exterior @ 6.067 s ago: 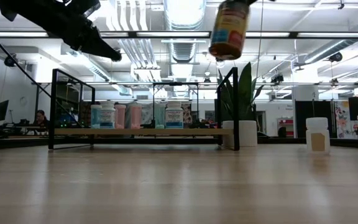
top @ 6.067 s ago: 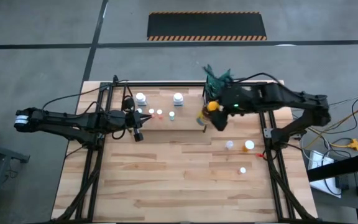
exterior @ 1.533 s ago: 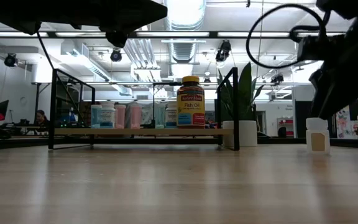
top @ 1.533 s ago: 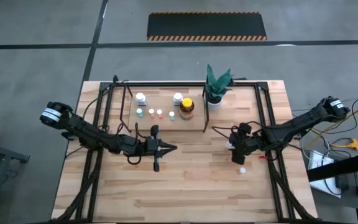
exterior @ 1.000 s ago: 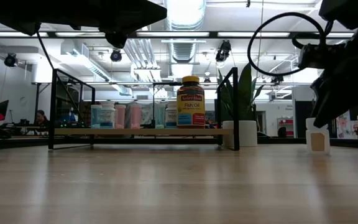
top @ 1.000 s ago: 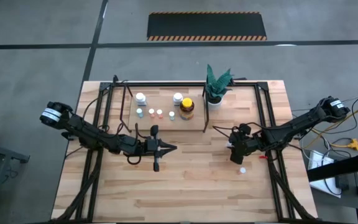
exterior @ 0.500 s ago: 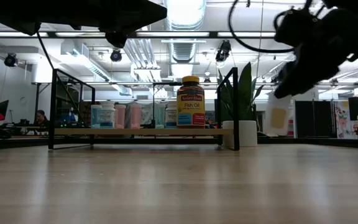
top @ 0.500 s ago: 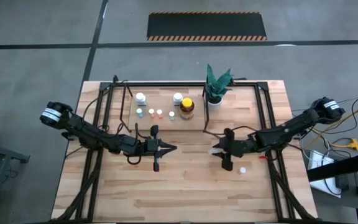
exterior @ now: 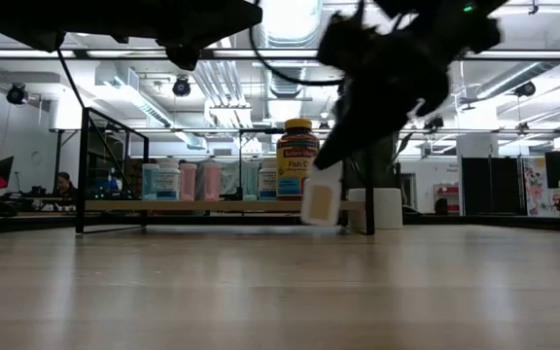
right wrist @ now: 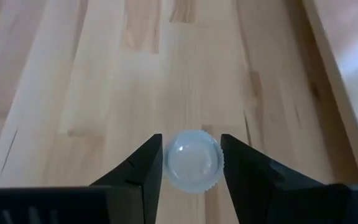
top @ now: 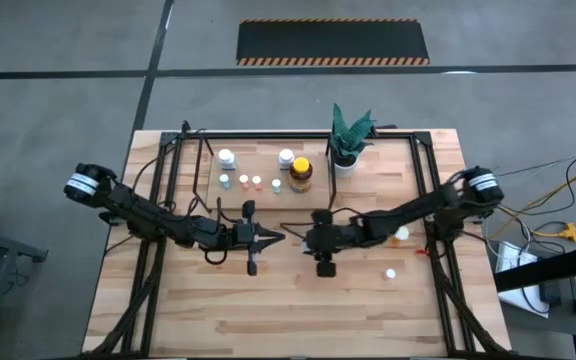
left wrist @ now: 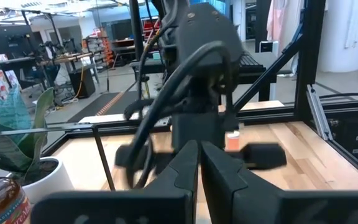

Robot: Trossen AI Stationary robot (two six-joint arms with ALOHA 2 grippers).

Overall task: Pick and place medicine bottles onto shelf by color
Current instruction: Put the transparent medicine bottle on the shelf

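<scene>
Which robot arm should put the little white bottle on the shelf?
The left one, probably, after a handover. The right gripper already holds the white bottle above the table, in front of the shelf. The left gripper is shut and holds nothing.

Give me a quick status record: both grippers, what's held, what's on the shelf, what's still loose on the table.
right gripper: shut on a white-capped bottle, held above the table's middle
left gripper: fingers close together, empty, pointing at the right arm over the middle of the table
shelf: amber yellow-capped bottle plus several small bottles
loose: two bottles on the right side of the table
plant: beside the shelf's right end
</scene>
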